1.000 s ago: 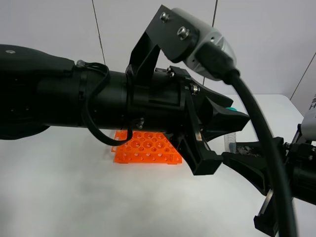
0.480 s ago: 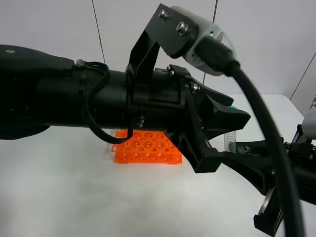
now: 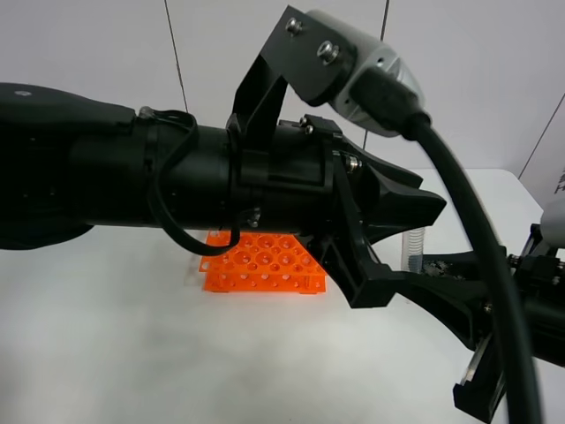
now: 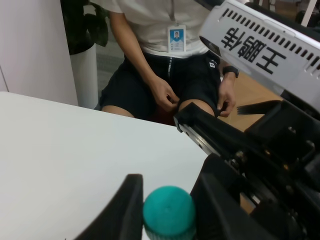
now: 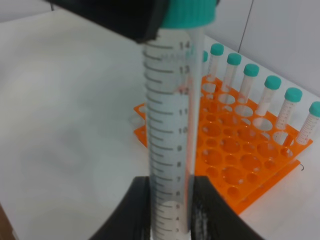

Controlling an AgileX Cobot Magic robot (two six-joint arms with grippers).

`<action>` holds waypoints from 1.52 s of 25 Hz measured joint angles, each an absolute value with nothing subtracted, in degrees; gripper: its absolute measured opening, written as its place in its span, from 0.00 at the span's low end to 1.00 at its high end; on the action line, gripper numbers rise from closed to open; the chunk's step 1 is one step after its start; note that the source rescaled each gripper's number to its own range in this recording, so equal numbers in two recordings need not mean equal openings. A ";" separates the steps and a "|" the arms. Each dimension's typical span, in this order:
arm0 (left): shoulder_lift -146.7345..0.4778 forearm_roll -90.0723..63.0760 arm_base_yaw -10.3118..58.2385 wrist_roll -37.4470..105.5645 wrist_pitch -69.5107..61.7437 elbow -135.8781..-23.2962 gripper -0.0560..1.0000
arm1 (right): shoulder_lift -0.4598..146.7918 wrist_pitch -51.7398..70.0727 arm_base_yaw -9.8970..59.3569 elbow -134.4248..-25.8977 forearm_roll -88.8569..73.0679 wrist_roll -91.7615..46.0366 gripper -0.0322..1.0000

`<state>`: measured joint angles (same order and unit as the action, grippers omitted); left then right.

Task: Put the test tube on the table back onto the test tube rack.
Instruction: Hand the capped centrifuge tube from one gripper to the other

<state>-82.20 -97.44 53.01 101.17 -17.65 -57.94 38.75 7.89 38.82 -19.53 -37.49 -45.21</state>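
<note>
White table, pale panelled wall, apparently seated person

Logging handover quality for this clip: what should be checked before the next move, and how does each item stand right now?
1. Left gripper shut on the test tube at its cap: ok.
2. Right gripper shut on the tube's lower part: ok.
3. Only one gripper holding the tube: not ok, both grip it.
4. Tube upright: ok, as the exterior view shows it.
5. Test tube rack has free holes: ok, many are empty in front of the row of capped tubes.
6. Clear path to the rack: cannot tell, the left arm hides much of the exterior view.
</note>
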 joint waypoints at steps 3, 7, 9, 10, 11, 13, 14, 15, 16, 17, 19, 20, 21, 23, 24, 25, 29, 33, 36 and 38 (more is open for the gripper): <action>-82.20 -97.44 53.01 101.17 -17.65 -57.94 0.05 | 38.75 7.89 38.82 -19.53 -37.49 -45.21 0.06; -82.20 -97.50 53.01 101.17 -17.65 -57.94 0.05 | 38.75 7.89 38.82 -19.53 -37.94 -45.32 0.06; -82.20 -97.50 53.01 101.17 -17.65 -58.14 0.05 | 38.75 7.89 38.82 -19.53 -38.25 -45.37 0.06; -82.20 -97.45 53.01 101.17 -17.65 -58.37 0.05 | 38.75 7.77 38.82 -19.53 -38.49 -45.37 0.06; -82.26 -97.39 53.01 101.17 -17.65 -58.53 0.05 | 38.75 7.57 38.82 -19.66 -38.71 -45.37 0.06; -82.25 -97.39 53.01 101.17 -17.65 -58.90 0.05 | 38.75 7.24 38.82 -19.72 -39.18 -45.37 0.06; -82.25 -97.34 53.01 101.21 -17.65 -58.97 0.05 | 38.75 7.04 38.82 -19.72 -39.34 -45.39 0.06; -82.25 -97.34 53.01 101.24 -17.65 -59.04 0.05 | 38.75 7.04 38.82 -19.77 -39.45 -45.44 0.06; -82.26 -97.34 53.01 101.24 -17.65 -59.08 0.05 | 38.75 7.04 38.82 -19.82 -39.55 -45.43 0.06; -82.26 -97.34 53.01 101.24 -17.65 -59.08 0.05 | 38.75 7.04 38.82 -19.82 -39.68 -45.56 0.06; -82.26 -97.34 53.01 101.24 -17.65 -59.15 0.05 | 38.75 7.04 38.82 -19.82 -39.96 -45.57 0.06; -82.26 -97.34 53.01 101.24 -17.65 -59.15 0.05 | 38.75 7.04 38.82 -19.82 -40.02 -45.57 0.06; -82.26 -97.34 53.01 101.24 -17.65 -59.15 0.05 | 38.75 7.04 38.82 -19.82 -40.08 -45.62 0.06; -82.26 -97.34 53.01 101.24 -17.65 -59.15 0.05 | 38.75 7.04 38.82 -19.82 -40.20 -45.62 0.06; -82.26 -97.34 53.01 101.24 -17.65 -59.15 0.05 | 38.75 7.04 38.82 -19.82 -40.20 -45.63 0.06; -82.26 -97.34 53.01 101.24 -17.65 -59.15 0.05 | 38.75 7.04 38.82 -19.82 -40.26 -45.68 0.07; -82.26 -97.15 53.01 101.29 -18.35 -59.15 0.05 | 38.75 6.72 38.82 -19.82 -40.86 -45.22 0.37; -82.26 -97.15 53.01 101.29 -18.70 -59.15 0.05 | 38.75 6.72 38.82 -19.82 -40.91 -44.99 0.57; -82.26 -96.96 53.01 101.36 -18.70 -59.15 0.05 | 38.75 6.68 38.82 -19.82 -40.91 -44.93 0.60; -82.26 -96.96 53.01 101.36 -18.70 -59.15 0.05 | 38.75 6.68 38.82 -19.82 -40.91 -44.93 0.61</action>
